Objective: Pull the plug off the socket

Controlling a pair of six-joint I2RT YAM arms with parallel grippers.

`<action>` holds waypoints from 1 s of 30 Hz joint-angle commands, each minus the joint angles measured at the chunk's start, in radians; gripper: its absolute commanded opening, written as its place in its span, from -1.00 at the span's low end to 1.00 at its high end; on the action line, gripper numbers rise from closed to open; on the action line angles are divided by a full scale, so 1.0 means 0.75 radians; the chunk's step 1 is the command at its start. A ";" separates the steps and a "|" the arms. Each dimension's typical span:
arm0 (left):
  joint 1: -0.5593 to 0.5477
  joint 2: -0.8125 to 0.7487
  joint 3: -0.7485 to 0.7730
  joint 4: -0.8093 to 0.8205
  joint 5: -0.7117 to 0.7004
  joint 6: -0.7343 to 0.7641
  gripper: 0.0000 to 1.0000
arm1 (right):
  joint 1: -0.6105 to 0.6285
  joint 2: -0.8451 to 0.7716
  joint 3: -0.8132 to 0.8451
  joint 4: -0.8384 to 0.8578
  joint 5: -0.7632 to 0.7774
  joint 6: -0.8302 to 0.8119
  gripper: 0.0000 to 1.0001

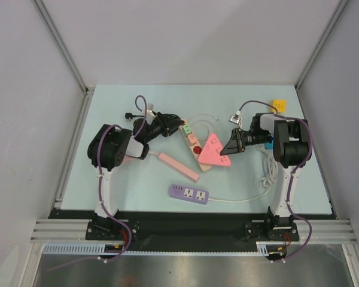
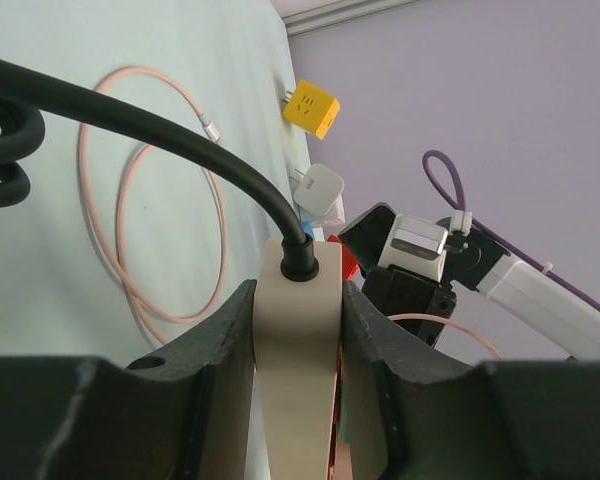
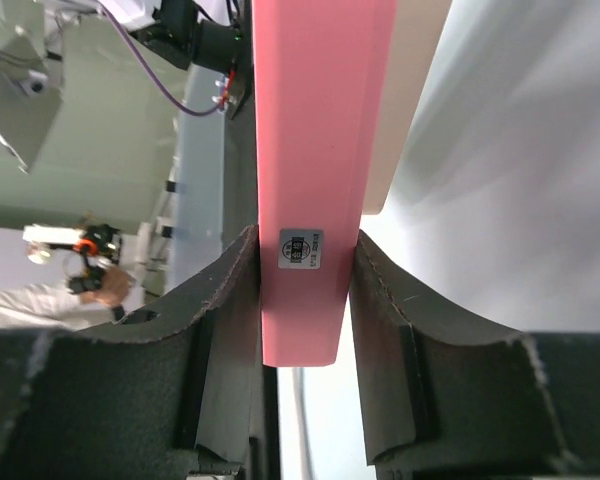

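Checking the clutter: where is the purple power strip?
In the top view, the purple power strip lies near the table's front edge, midway across, on the near side of the long pink power strip.

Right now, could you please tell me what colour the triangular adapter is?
The triangular adapter is pink, clearest in the top external view.

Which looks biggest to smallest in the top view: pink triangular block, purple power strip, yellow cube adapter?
1-2: pink triangular block and purple power strip, too close in area to rank; the strip is longer.
3: yellow cube adapter, clearly smallest.
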 commanded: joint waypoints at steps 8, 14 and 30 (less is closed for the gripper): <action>-0.004 -0.072 0.024 0.532 0.017 0.083 -0.57 | 0.008 -0.149 0.054 -0.357 -0.205 -0.319 -1.00; -0.004 -0.072 0.030 0.547 0.023 0.075 -1.00 | 0.057 -0.134 0.052 -0.355 -0.186 -0.329 -0.11; 0.000 -0.129 0.063 0.676 0.100 -0.036 -1.00 | 0.010 -0.120 0.048 -0.357 -0.151 -0.348 0.99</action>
